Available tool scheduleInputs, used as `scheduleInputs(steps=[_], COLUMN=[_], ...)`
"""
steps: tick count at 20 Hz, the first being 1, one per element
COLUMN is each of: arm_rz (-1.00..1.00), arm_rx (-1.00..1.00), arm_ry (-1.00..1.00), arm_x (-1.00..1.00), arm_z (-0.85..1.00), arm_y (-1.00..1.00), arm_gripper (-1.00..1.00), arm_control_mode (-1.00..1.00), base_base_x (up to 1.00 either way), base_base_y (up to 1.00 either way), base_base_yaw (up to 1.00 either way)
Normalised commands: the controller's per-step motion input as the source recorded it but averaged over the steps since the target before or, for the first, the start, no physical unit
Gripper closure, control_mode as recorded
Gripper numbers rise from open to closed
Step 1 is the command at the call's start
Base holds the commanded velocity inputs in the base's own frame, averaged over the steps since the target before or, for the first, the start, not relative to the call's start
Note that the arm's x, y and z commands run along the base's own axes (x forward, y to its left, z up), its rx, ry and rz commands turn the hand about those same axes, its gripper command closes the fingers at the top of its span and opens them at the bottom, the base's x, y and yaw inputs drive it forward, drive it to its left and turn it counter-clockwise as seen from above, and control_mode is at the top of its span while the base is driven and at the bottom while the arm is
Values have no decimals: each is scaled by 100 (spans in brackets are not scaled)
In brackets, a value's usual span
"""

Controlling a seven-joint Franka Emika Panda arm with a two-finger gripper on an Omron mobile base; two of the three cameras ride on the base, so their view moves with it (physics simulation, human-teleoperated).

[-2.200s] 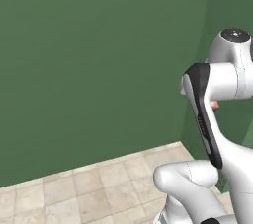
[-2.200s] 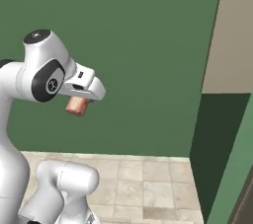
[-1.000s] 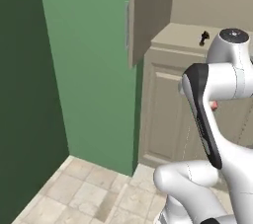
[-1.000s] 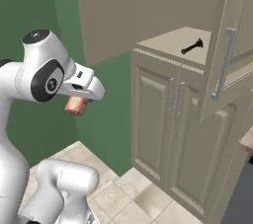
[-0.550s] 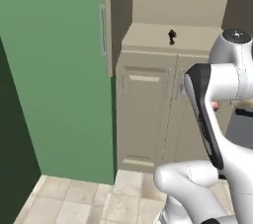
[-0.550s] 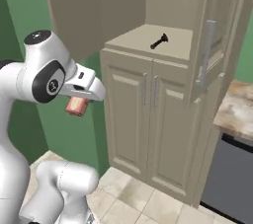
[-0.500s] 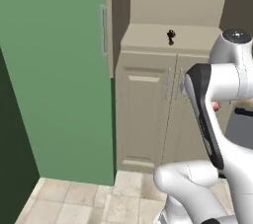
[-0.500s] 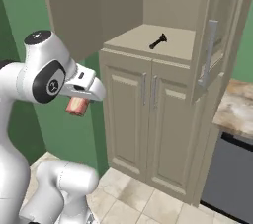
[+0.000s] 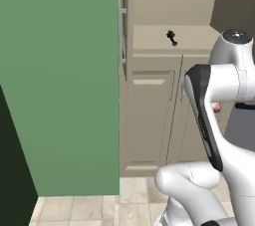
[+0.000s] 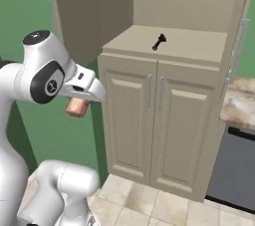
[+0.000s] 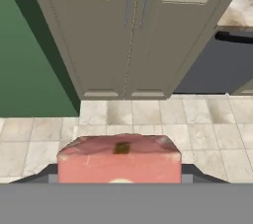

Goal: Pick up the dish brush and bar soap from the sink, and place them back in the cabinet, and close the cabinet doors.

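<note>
Nearest the hand camera, the pinkish-orange block of bar soap (image 11: 119, 160) sits clamped between the dark fingertips (image 11: 195, 172) of the two-finger gripper (image 11: 119, 176), above a pale tiled floor (image 11: 207, 124). The right base view shows the same soap (image 10: 77, 106) as a small lump under the white hand, held up well clear of the floor; in the left base view only a pink sliver (image 9: 216, 106) peeks out behind the forearm.

Beyond the soap stands the tall beige wooden cabinet (image 10: 164, 120). The hand view shows its two lower raised-panel fronts (image 11: 99, 30) shut, with thin vertical handles meeting at the middle. The base views add what lies higher: the small all-black dish brush (image 10: 159, 41) lies on the open beige shelf above those lower fronts, handle pointing toward the front edge; from the left it is a small dark shape (image 9: 171, 37) on that shelf. The upper cabinet doors stand swung open: one (image 10: 238, 51) at the right edge with its long grey bar handle, the other seen edge-on (image 9: 122, 31) against the green wall (image 9: 60, 80).

To the right, a speckled stone counter (image 10: 241, 100) sits over a dark grey appliance front (image 10: 236, 160).

Compared with half a second ago, the whole scene has slid sideways in both base views, so the cabinet now sits more squarely ahead; the arm's pose and its grip on the soap look unchanged.
</note>
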Motion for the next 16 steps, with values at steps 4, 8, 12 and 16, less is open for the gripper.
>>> scheduleInputs(steps=[4, 8, 12, 16], arm_rz=[0, 0, 0, 0], arm_rx=[0, 0, 0, 0], arm_ry=[0, 0, 0, 0], arm_x=[0, 0, 0, 0], arm_z=[0, 0, 0, 0], arm_y=[0, 0, 0, 0], arm_gripper=[100, 100, 100, 100], arm_control_mode=[100, 100, 100, 100], base_base_x=[40, 42, 41, 29], base_base_y=[1, -16, -29, -45], base_base_yaw=[-13, -3, 0, 0])
